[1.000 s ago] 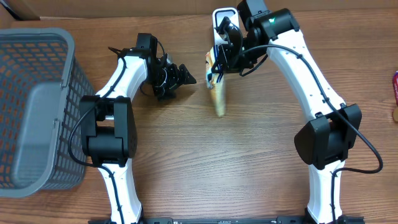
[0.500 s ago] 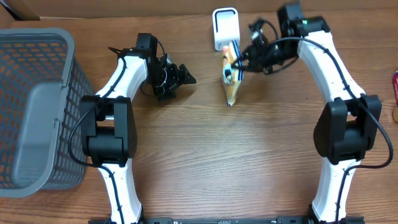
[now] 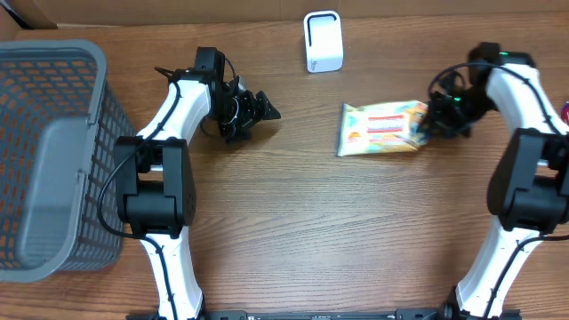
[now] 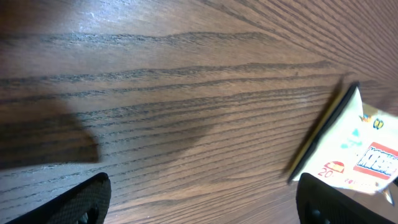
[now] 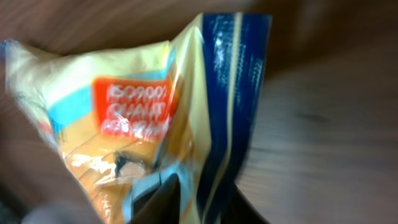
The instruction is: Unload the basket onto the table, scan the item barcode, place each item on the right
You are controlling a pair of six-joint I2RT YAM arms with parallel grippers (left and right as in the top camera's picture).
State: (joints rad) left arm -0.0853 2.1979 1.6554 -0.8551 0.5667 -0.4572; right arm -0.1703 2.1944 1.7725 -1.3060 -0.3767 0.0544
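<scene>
snack packet (image 3: 380, 130) lying flat, right end at right jaws, grip unclear, left jaws wide, well apart

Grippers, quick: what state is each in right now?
Left gripper: open, empty.
Right gripper: at the snack packet's end; whether it grips cannot be told.
</scene>
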